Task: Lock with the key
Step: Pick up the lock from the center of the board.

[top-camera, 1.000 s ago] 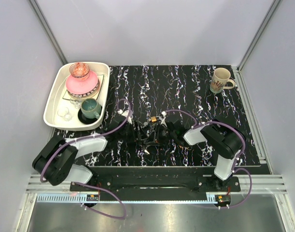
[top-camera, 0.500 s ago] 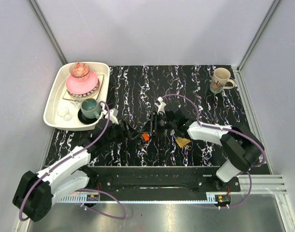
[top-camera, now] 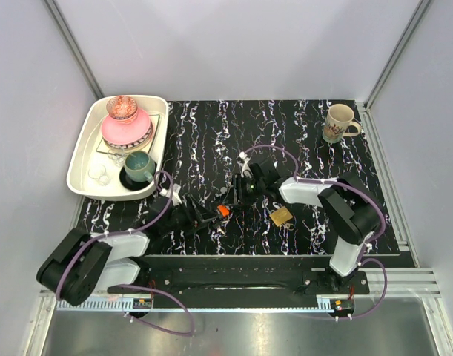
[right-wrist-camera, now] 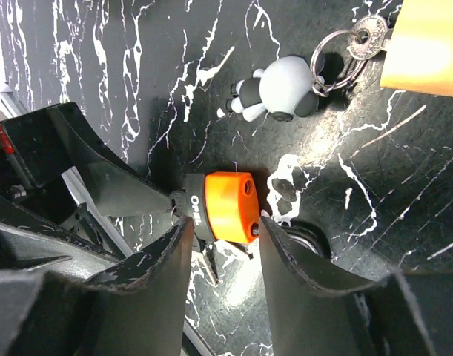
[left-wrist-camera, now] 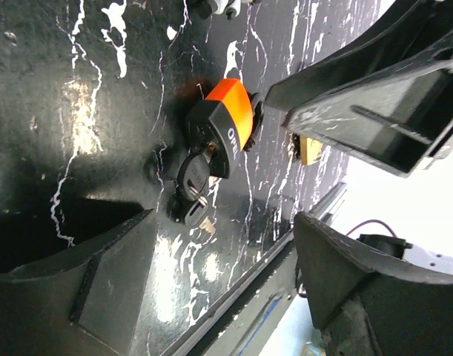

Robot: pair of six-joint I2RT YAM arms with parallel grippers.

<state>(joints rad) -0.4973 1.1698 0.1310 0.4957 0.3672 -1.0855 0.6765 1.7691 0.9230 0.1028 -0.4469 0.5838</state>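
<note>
The key's orange head lies on the black marbled mat, joined to a black part marked OPEL and a black fob. My right gripper is open, its fingertips either side of the orange head without closing on it. My left gripper is open and empty just left of the key. A brass padlock lies right of the key, and a yellow tag's corner shows in the right wrist view.
A small bear figure on a ring with a silver key lies beside the yellow tag. A white tray with bowls and a green cup stands at back left. A mug stands at back right.
A second ago both grippers met mid-mat around the key. Now the padlock and key lie on the mat, both arms are still mid-mat, and the right gripper stands over the key.
</note>
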